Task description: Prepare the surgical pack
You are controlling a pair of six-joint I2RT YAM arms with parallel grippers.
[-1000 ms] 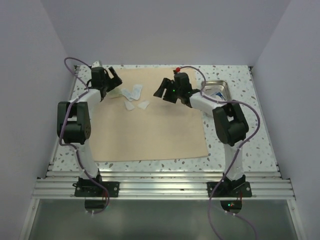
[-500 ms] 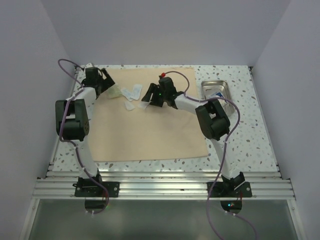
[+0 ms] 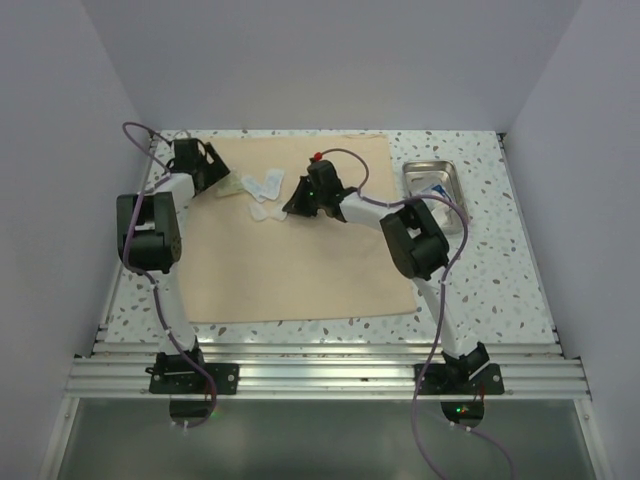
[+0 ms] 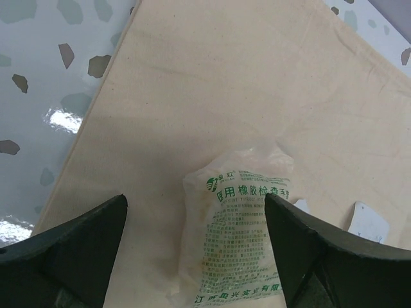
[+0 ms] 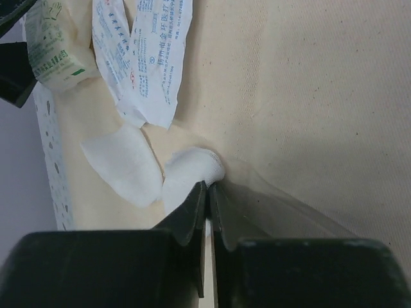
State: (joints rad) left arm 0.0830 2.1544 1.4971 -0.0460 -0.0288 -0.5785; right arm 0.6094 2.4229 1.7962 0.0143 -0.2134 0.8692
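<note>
An aluminium rail (image 3: 320, 375) runs along the bottom of the overhead view, at the near edge of a white speckled table (image 3: 500, 270). A broad tan-beige matte wrap sheet (image 3: 300, 260) lies flat across the middle of the frame.

On the sheet's far half, just left of centre, the right gripper (image 3: 295, 205) points down at the cloth. In its wrist view the jaws are pressed almost together, their tips at the edge of a small white gauze pad (image 5: 192, 168) (whether the pad is actually pinched cannot be told). A second white gauze pad (image 5: 122, 163) lies just beside the first. Two flat white paper packets with blue print (image 5: 151, 58) lie beyond them.

Near the sheet's upper left corner, the left gripper (image 3: 208, 172) stands wide open and holds nothing. Its jaws sit either side of a translucent plastic packet with green print (image 4: 234, 244).

At the upper right, off the sheet, sits a small rectangular steel tray (image 3: 430, 163).
</note>
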